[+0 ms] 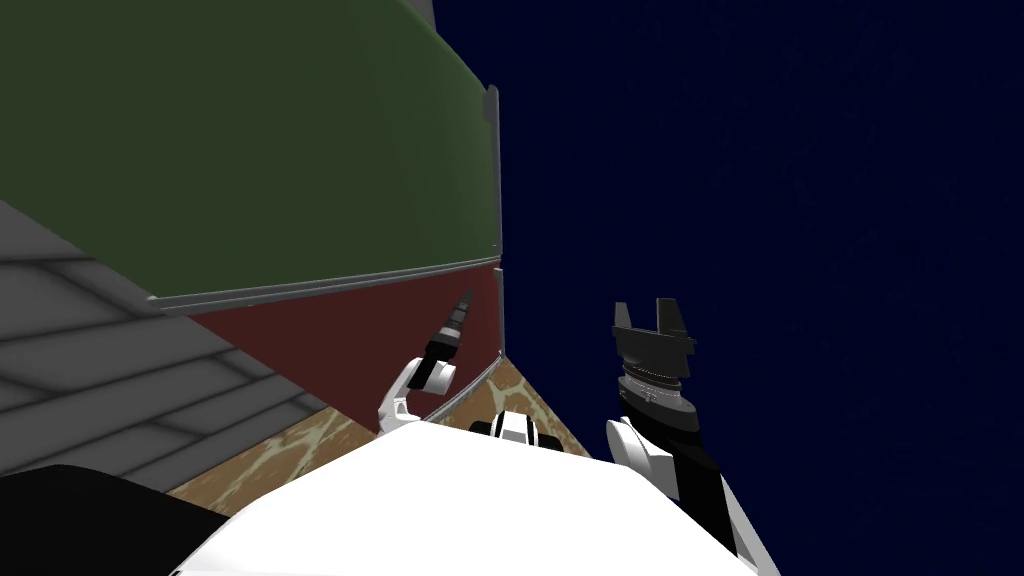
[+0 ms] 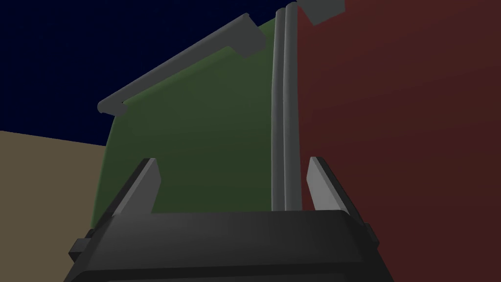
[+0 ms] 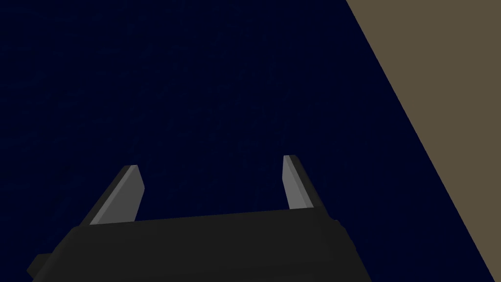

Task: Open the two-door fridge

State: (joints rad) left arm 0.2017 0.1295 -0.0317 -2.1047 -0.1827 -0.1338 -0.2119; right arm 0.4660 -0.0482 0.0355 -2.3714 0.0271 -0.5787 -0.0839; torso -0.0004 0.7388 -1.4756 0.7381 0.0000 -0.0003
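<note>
1. Fridge (image 1: 300, 230) fills the left half of the head view, close in front of me. It has a green door (image 1: 250, 150) and a dark red door (image 1: 350, 335), which meet at a grey seam (image 1: 320, 285).
2. In the left wrist view the seam (image 2: 284, 98) shows as two grey strips side by side, with the green door (image 2: 205, 127) on one side and the red door (image 2: 401, 107) on the other.
3. A grey bar handle (image 1: 491, 170) runs along the green door's outer edge, next to a dark blue wall (image 1: 780, 180). In the left wrist view this handle (image 2: 176, 63) stands off the door on short mounts, and one end lies near the seam.
4. Just across the seam, the end of a second grey handle (image 2: 320, 10) sits on the red door.
5. The left gripper (image 1: 460, 315) points at the green door, near the seam and near the doors' outer edge. In its own view the left gripper (image 2: 232, 186) has its fingers (image 2: 142, 188) spread wide and holds nothing. The seam lines up between them, closer to the finger on the red side. I cannot tell whether they touch the doors.
6. The right gripper (image 1: 645, 312) is raised on my right, well apart from the fridge and in front of the blue wall. Its fingers (image 3: 122, 193) are spread wide and empty.
7. Brown marbled floor (image 1: 300, 455) shows at the foot of the fridge.
</note>
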